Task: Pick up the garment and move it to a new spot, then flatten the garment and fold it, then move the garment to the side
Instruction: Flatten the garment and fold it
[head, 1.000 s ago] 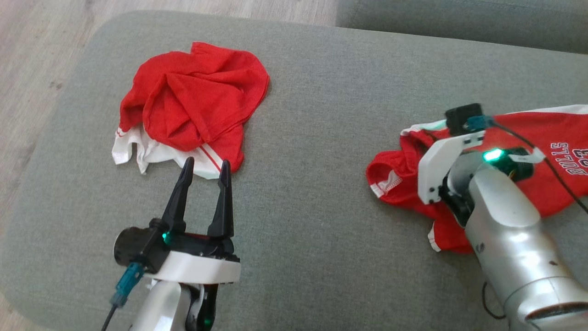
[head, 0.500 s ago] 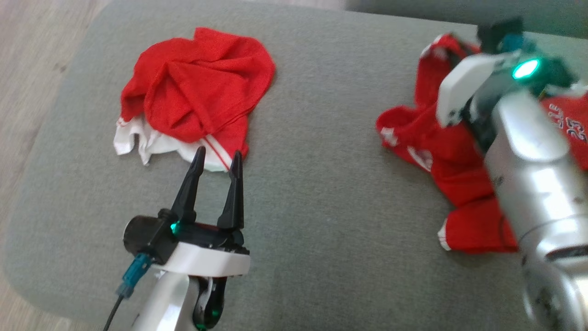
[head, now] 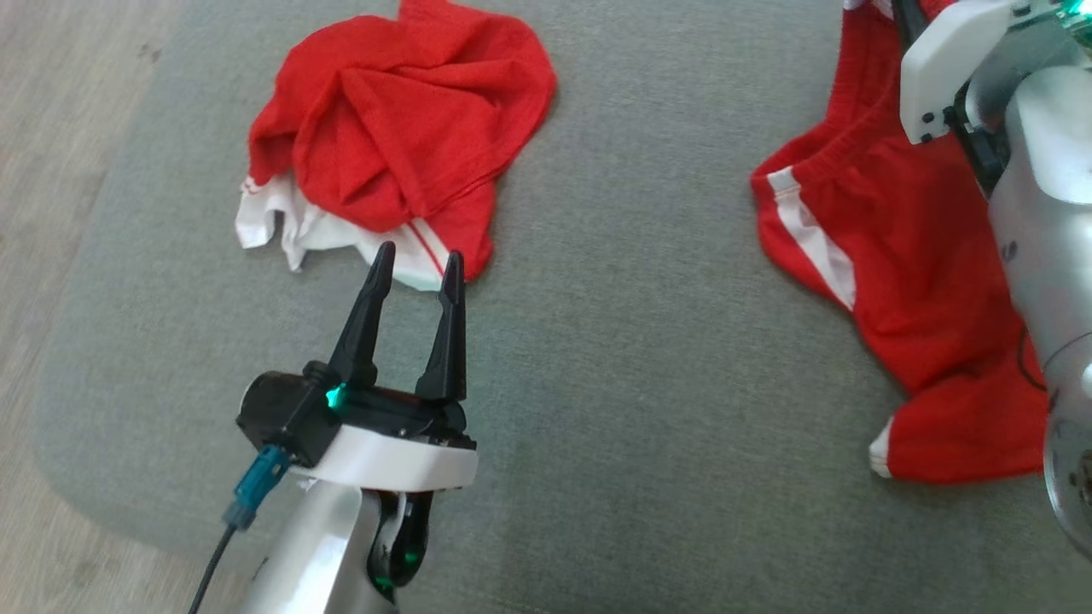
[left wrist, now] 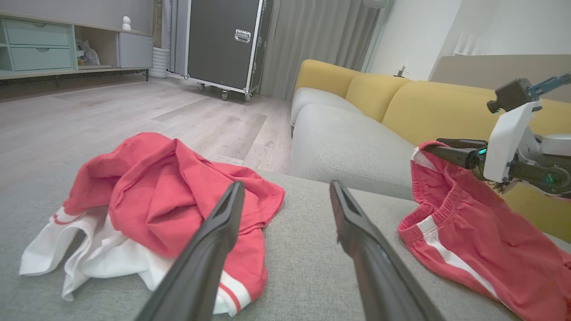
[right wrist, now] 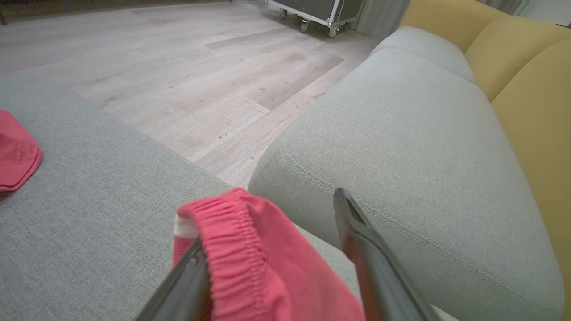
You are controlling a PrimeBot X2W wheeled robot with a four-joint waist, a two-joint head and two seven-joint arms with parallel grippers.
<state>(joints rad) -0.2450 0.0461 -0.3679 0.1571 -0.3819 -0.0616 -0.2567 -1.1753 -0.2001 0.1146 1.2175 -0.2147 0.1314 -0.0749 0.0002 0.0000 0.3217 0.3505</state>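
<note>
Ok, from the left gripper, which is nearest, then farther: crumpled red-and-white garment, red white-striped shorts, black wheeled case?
From the left gripper, left wrist view:
1. Crumpled red-and-white garment, just ahead, left.
2. Red white-striped shorts, right.
3. Black wheeled case, far across the floor.

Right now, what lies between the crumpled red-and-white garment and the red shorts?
Just bare grey cushion between crumpled garment and shorts, seen in the head view.
</note>
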